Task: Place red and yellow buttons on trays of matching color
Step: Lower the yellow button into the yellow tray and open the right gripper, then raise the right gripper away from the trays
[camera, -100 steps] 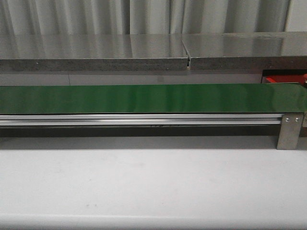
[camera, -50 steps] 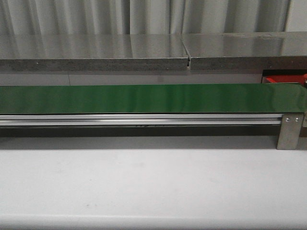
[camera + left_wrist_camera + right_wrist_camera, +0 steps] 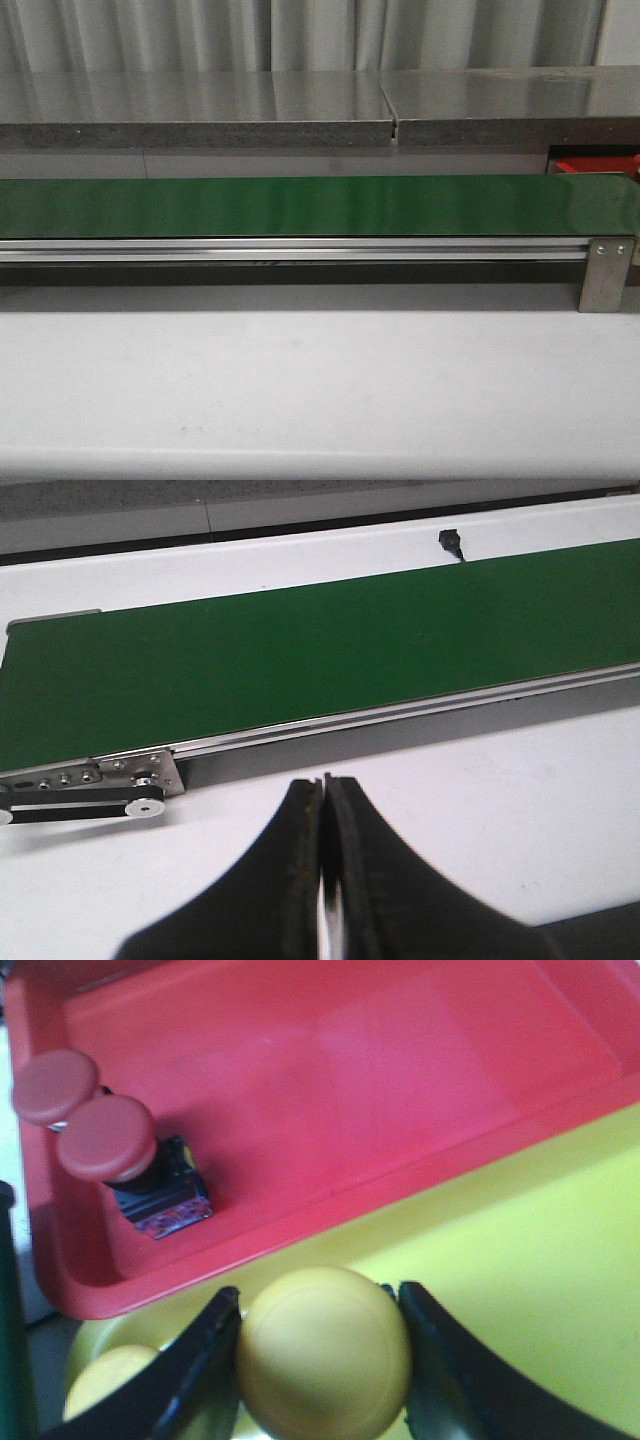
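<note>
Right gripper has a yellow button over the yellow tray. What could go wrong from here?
1. The yellow button in the right gripper hangs near the yellow tray edge bordering the red tray; a drifting release might land wrong.
2. Another yellow button sits close by; dropping here may knock it.

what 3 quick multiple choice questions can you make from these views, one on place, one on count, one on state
1. Where is the held yellow button?
A. over the yellow tray
B. on the green belt
C. in the red tray

2. How many red buttons are in the red tray?
A. none
B. two
C. five

3. How are the left gripper fingers?
A. wide apart
B. holding a button
C. together, nothing held

Answers: 1 A, yellow tray shows around it. 2 B, two red caps lie side by side. 3 C, the tips meet.
</note>
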